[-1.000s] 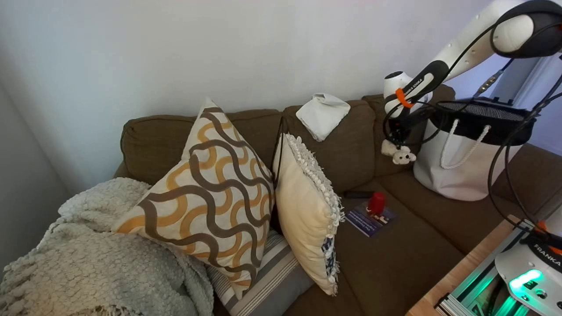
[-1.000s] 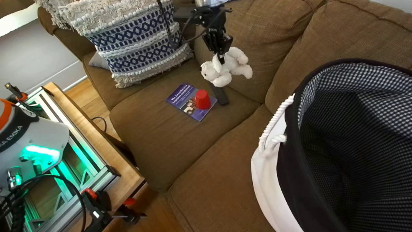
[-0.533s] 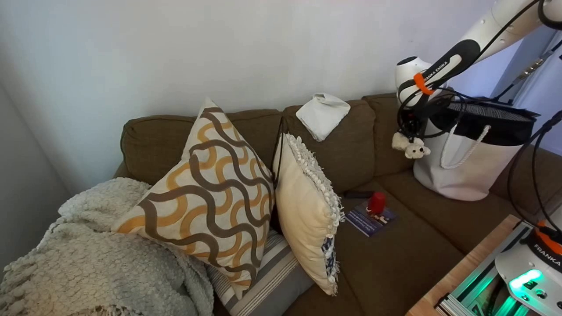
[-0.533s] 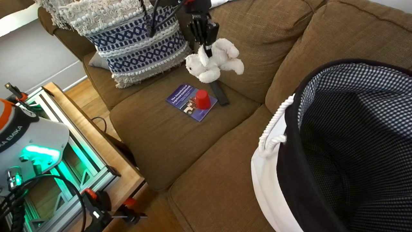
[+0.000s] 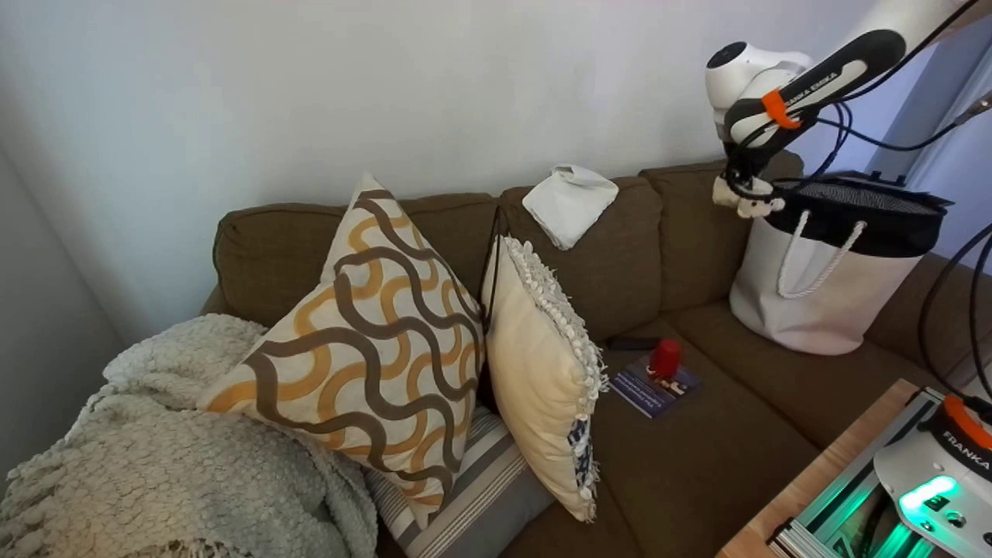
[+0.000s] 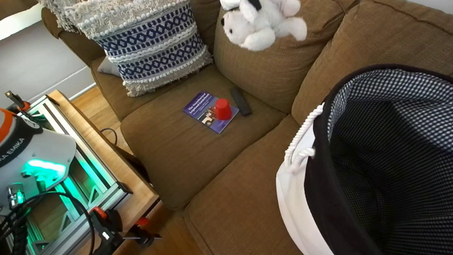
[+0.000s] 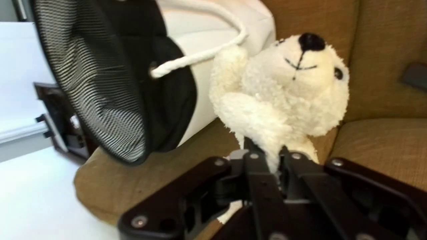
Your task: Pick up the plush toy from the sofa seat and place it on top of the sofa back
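Observation:
The plush toy [image 5: 748,201], a small cream-white bear, hangs in the air in my gripper [image 5: 742,172]. In the wrist view my gripper [image 7: 267,145] is shut on the toy [image 7: 293,86], with white fur pinched between the fingertips. In an exterior view the toy [image 6: 263,28] is at the top edge, and only a dark fingertip of the gripper [image 6: 254,4] shows. The sofa seat [image 6: 180,148] lies well below. The olive-brown sofa back [image 5: 612,271] stands behind; the toy appears near the height of its top edge and apart from it. The depth gap is unclear.
A white bag with a black rim [image 5: 814,302] stands on the seat close to the toy. A white cloth [image 5: 570,205] drapes over the sofa back. A red cup [image 6: 223,109], a book [image 6: 200,106] and a dark remote [image 6: 240,101] lie on the seat. Cushions [image 5: 387,325] lean at the left.
My gripper has lifted the toy higher, up to about the bag's rim, and moved it to the right in both exterior views. The toy stays held; the other things have not moved.

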{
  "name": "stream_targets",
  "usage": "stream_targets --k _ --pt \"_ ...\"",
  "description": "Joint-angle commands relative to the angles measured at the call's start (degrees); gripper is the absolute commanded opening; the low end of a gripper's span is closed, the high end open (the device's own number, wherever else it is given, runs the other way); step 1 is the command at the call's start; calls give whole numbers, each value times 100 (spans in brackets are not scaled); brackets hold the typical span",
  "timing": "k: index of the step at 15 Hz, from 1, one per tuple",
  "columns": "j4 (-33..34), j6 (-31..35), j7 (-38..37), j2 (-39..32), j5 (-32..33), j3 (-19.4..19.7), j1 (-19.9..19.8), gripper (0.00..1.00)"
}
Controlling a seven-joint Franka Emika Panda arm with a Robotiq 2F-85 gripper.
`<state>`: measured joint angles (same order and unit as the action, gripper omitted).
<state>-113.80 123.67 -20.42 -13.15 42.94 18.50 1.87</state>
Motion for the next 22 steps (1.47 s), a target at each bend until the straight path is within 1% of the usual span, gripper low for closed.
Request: stream_targets --k 1,2,4,5,6,7,8,9,10,11,15,16,18,19,20,21,22 --pt "363 184 109 446 993 -246 -320 3" --pt "548 517 344 405 1054 -292 -482 3" --pt "828 1499 807 305 773 -298 -855 3" --pt "975 2010 1245 190 325 -305 -1075 3" --pt "1056 2494 1529 60 -151 -311 -1281 3" --pt "1143 2670 1928 -74 -695 -356 -1431 3" --pt "1105 2813 2235 -117 -1090 -393 -1535 3" --pt "950 2552 1788 136 -525 -251 -1284 10" --pt "994 2703 2042 32 -808 -235 -1378 10" --pt "1026 2774 2136 -49 -930 -230 -1426 10" --pt "1063 2786 2146 -113 -997 -294 -1415 10" --pt "1285 2793 2370 -311 -1264 -380 -1506 3" --pt "1872 2862 3153 -882 -2140 -640 -1746 3" --pt "2278 2817 3692 -1231 -2603 -1108 -2121 3" --pt "2631 2605 4114 -1462 -2980 -1296 -2241 3" --pt "2921 2481 4573 -1673 -3297 -1611 -2457 3" --pt "3231 2273 5007 -1888 -3618 -1706 -2508 3"
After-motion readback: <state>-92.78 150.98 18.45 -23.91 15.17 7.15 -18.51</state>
